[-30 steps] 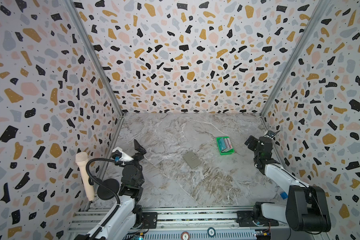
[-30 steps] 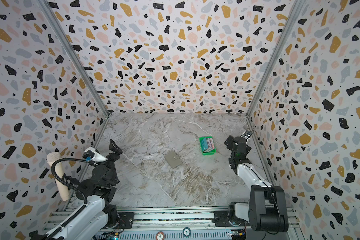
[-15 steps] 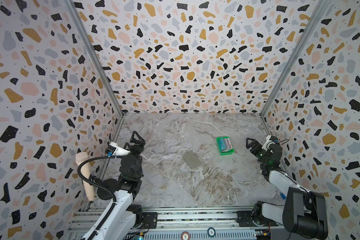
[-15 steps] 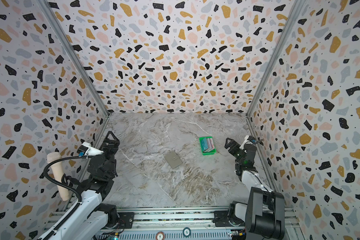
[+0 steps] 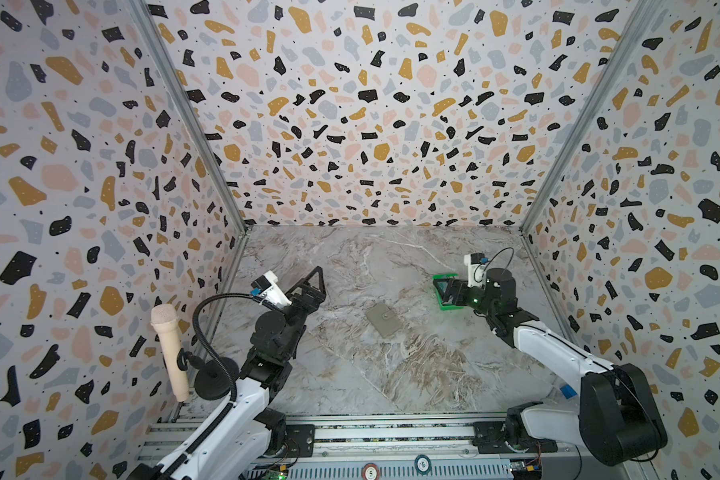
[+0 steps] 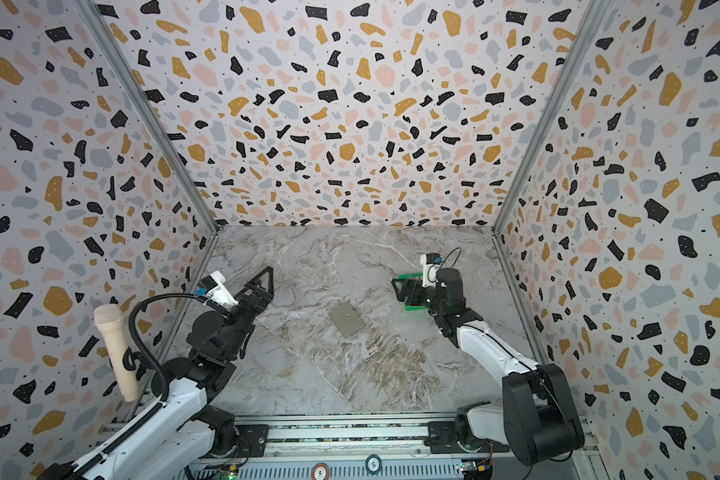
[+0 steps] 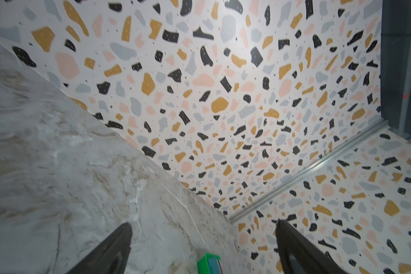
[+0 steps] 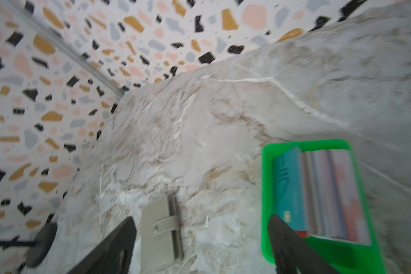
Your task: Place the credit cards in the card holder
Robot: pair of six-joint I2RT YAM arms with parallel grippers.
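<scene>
left pincer [image 7: 203, 223] wide, advanced | right pincer [image 8: 201, 217] wide, now at green tray [image 8: 267, 189]

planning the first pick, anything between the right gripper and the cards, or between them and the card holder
Nothing visible blocks the right gripper from the credit cards; only the green tray walls them in. The table between tray and card holder is bare, but the holder lies closed, strap snapped.
</scene>
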